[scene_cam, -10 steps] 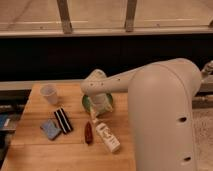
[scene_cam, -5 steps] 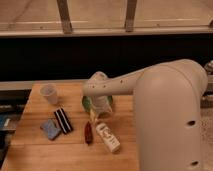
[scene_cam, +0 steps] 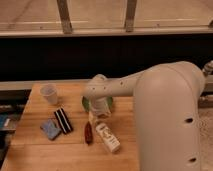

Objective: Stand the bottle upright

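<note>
Bottle [scene_cam: 107,137] lying flat just front of bowl [scene_cam: 85,103]. Gripper [scene_cam: 96,115] over bowl's near rim, by cap; can't tell if open. My worry: off-ctr grab cd roll bottle, or catch brown stick [scene_cam: 88,132] beside it.

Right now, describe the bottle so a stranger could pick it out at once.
On the wooden table, look just on the near side of the green bowl, where the gripper hangs. The bottle lies on its side there: slim and white, unlike the dark red-brown object beside it.
</note>
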`<state>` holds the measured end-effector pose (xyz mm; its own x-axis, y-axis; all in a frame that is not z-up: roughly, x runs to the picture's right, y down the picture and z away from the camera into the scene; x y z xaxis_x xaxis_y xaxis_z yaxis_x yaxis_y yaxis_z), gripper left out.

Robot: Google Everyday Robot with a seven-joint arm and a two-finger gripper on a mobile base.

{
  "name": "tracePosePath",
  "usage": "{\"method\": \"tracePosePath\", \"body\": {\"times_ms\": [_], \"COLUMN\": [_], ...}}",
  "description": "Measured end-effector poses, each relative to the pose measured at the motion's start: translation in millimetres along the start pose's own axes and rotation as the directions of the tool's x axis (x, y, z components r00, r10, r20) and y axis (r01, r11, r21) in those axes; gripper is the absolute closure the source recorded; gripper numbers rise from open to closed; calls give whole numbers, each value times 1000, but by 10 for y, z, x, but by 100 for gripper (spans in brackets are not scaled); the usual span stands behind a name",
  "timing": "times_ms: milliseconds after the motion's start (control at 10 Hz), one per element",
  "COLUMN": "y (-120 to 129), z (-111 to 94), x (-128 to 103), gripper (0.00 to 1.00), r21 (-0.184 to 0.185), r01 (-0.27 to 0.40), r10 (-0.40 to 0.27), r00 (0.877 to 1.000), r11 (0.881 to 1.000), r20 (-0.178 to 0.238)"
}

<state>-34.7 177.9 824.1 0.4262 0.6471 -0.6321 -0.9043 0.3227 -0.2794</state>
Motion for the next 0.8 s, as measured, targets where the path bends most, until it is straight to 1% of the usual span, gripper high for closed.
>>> {"method": "tracePosePath", "body": {"times_ms": [400,800], "y": [42,12], "z": [97,151], "x": [2,73], "gripper": [36,36], "r21": [-30,-40], "r01": [6,-12], "r10": [-6,11], "r00": [1000,999], "r11": [1000,999], "r20": [-15,-34]}}
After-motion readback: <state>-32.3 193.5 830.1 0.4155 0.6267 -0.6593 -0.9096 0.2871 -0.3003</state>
